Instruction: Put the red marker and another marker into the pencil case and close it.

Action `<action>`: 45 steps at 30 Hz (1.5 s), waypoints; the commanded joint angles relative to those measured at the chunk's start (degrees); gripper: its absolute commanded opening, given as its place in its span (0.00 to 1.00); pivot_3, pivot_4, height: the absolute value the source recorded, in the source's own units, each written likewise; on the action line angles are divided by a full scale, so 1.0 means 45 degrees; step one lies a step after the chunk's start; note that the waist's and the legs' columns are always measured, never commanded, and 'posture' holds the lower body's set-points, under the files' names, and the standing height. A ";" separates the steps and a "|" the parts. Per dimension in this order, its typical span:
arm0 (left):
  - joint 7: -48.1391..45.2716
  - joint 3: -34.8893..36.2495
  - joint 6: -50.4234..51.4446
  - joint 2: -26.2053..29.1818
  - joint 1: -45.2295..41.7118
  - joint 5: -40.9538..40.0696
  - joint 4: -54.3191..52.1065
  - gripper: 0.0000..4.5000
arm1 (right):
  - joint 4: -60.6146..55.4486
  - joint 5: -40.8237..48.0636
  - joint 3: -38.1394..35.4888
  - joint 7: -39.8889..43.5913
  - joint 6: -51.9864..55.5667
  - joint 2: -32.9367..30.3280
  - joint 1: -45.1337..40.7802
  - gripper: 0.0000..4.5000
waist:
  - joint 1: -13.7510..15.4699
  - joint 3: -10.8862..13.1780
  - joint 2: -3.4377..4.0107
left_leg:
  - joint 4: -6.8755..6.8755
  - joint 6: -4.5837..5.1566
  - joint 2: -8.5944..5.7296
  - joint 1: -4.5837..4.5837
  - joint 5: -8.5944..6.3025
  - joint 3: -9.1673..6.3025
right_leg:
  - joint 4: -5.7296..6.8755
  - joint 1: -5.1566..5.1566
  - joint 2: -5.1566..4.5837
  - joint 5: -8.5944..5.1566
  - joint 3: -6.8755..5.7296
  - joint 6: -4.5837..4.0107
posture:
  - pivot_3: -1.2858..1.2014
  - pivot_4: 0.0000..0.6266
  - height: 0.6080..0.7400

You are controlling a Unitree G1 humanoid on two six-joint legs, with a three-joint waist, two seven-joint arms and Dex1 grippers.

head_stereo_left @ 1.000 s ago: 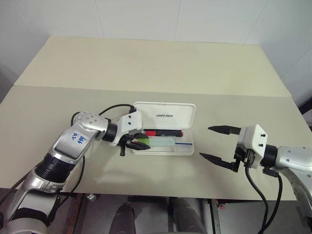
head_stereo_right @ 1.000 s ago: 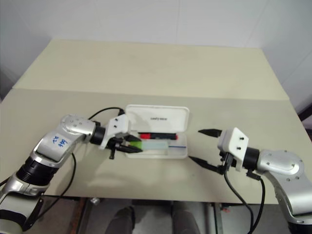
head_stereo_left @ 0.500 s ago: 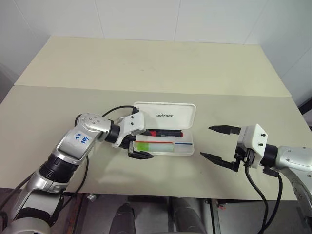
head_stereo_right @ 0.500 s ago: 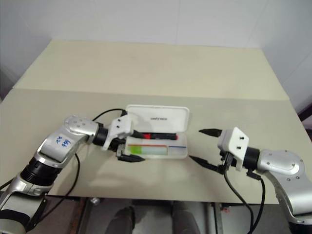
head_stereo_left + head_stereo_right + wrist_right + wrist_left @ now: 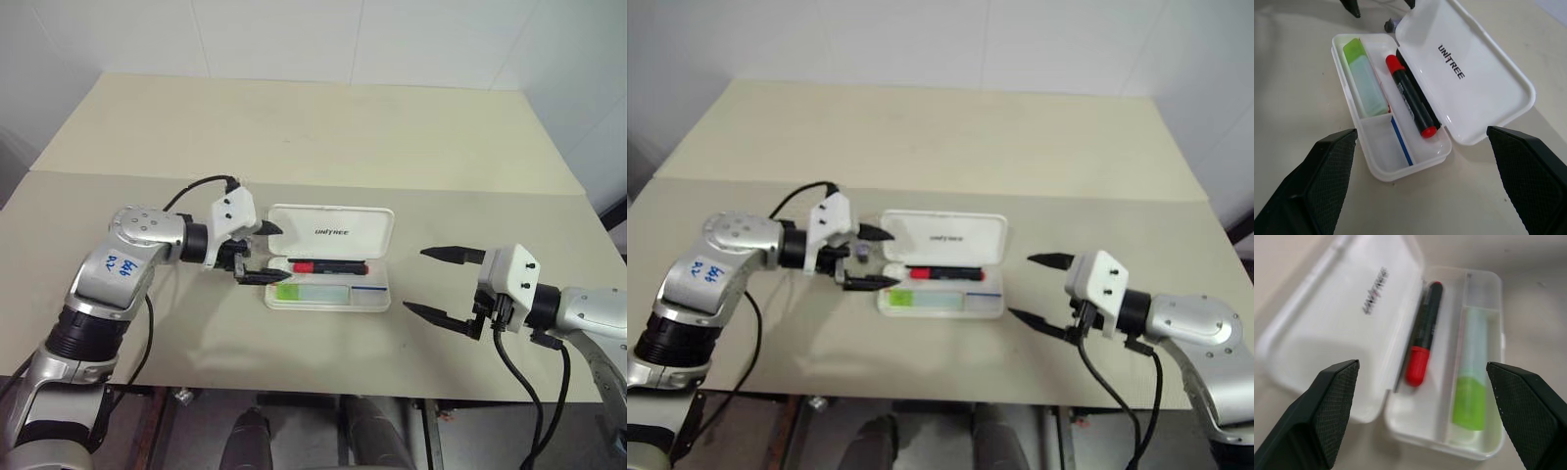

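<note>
I saw the case (image 5: 329, 270) lying open near the desk's (image 5: 294, 137) front edge, the red marker (image 5: 328, 265) and green marker (image 5: 313, 291) inside. My left gripper (image 5: 263, 253) hung released at its left end; my right gripper (image 5: 438, 284), spread empty, hovered well right.

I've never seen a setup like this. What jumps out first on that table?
An open white pencil case lies mid-table, its lid folded back. Inside lie a red marker by the hinge and a green highlighter in the front compartment. Two black-fingered grippers flank it, both open: the left gripper beside it, the right gripper farther off.
</note>
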 commanded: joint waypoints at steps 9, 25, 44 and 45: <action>0.3022 0.1737 0.0885 0.0700 0.1126 0.0983 0.0197 1.00 | 0.0078 -0.0017 -0.0048 0.0225 -0.0304 -0.0068 -0.0011 1.00 | 0.0021 0.0000 0.0000 | 0.0001 0.0006 0.0000 -0.0002 -0.0003 0.0000 | 0.0000 0.0000 0.0000 0.0014 0.0000 0.0026 | 0.52 0.24 1.00; 0.7529 0.2076 0.1124 -0.2980 0.2813 0.1419 -0.0208 1.00 | 0.0471 0.0035 0.0033 0.0790 -0.0250 -0.0181 -0.0414 1.00 | 0.0014 0.0000 -0.0001 | 0.0061 0.0004 -0.0002 0.0001 -0.0003 -0.0002 | -0.0001 0.0028 0.0000 0.0042 0.0001 0.0018 | 0.52 0.24 1.00; 0.6394 0.1128 0.0885 -0.2998 0.2186 0.1561 0.1925 0.90 | 0.0352 -0.0061 0.0111 0.0646 -0.0143 -0.0168 -0.0423 1.00 | 0.0032 -0.0002 -0.0001 | 0.0049 0.0002 -0.0003 0.0005 -0.0001 -0.0001 | -0.0009 0.0030 0.0000 0.0045 0.0001 0.0018 | 0.52 0.24 1.00; 0.6496 0.1201 0.1014 -0.3068 0.2165 0.1539 0.1947 0.85 | 0.0355 -0.0064 0.0130 0.0625 -0.0137 -0.0160 -0.0448 1.00 | 0.0034 -0.0002 -0.0001 | 0.0049 0.0002 -0.0003 0.0005 -0.0001 -0.0001 | -0.0011 0.0031 0.0000 0.0046 0.0001 0.0018 | 0.52 0.24 1.00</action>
